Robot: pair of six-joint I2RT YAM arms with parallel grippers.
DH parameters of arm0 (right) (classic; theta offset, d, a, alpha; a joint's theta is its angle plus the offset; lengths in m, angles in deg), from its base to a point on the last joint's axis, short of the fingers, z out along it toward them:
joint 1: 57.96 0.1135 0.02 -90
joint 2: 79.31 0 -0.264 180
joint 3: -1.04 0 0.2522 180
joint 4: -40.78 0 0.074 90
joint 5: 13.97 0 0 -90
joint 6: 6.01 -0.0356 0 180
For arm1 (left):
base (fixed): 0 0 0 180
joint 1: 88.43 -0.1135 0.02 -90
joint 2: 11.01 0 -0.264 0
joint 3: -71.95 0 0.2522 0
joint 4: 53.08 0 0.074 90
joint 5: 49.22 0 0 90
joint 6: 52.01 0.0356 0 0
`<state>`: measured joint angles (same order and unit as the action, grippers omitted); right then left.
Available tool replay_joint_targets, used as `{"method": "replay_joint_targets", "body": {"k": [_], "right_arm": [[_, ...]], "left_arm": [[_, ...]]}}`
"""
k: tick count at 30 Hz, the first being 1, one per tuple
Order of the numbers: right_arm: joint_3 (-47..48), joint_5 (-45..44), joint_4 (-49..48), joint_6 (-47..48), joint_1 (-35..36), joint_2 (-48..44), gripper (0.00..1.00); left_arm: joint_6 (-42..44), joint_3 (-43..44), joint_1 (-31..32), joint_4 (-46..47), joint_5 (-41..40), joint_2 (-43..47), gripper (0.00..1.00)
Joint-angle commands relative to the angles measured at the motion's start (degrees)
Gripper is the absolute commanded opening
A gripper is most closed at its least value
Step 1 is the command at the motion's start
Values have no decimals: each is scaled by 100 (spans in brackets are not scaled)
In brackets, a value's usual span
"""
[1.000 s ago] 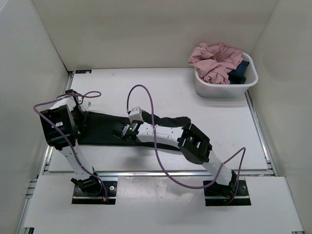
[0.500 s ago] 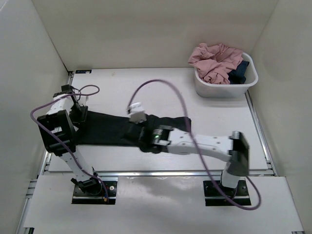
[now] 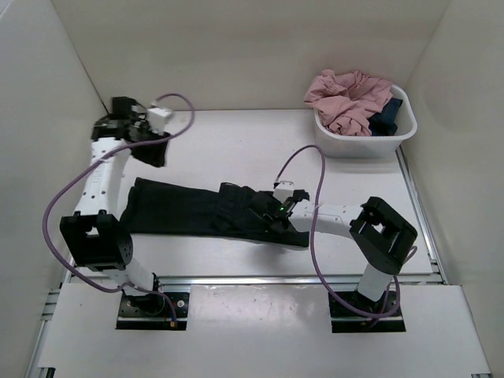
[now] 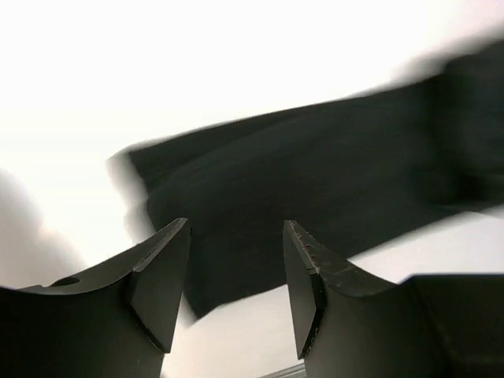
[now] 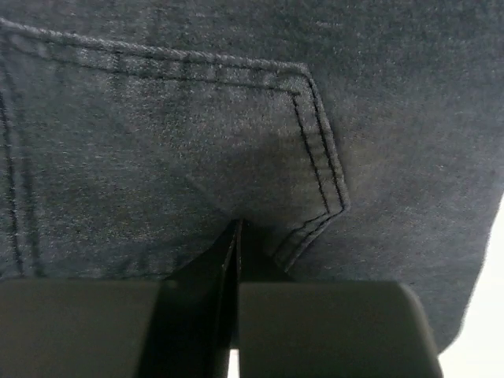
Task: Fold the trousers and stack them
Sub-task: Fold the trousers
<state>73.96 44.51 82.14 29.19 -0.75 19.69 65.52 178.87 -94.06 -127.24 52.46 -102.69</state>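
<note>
The black trousers (image 3: 181,209) lie folded in a long strip across the middle of the table. My left gripper (image 3: 157,150) is raised above the table's far left, open and empty; its wrist view shows the trousers (image 4: 315,173) well below the gripper (image 4: 236,228). My right gripper (image 3: 264,214) rests low on the right part of the strip. In the right wrist view its jaws are closed together with the gripper (image 5: 236,224) touching the trousers (image 5: 236,118) next to a stitched pocket corner. No cloth shows between the jaws.
A white basket (image 3: 358,146) stands at the far right with pink clothes (image 3: 346,94) and a small dark blue garment (image 3: 386,118) in it. White walls enclose the table on three sides. Purple cables loop from both arms.
My left gripper rose from the trousers' left end up to the far left. My right gripper slid rightwards along the strip. The trousers' right end now bunches lower.
</note>
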Motion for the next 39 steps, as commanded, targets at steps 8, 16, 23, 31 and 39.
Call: {"method": "replay_joint_targets", "body": {"k": [8, 16, 23, 31, 39], "right_arm": [[122, 562, -538, -215, -202, -47, 0], [-165, -722, 528, -452, -341, -1986, 40], [-1617, 1922, -623, 557, -2301, -2482, 84], [-2522, 3118, -2345, 805, -2575, -2149, 90], [-2743, 3776, -2830, 488, -2635, -1297, 47]], "left_arm": [[-503, -1010, 2636, 229, 2137, -702, 61], [-635, -2406, 3392, 1213, 539, -756, 57], [-635, -2944, 3744, 1593, 273, -754, 57], [-635, -2944, 3744, 1654, 273, -755, 57], [-635, -2944, 3744, 1654, 273, -702, 58]]}}
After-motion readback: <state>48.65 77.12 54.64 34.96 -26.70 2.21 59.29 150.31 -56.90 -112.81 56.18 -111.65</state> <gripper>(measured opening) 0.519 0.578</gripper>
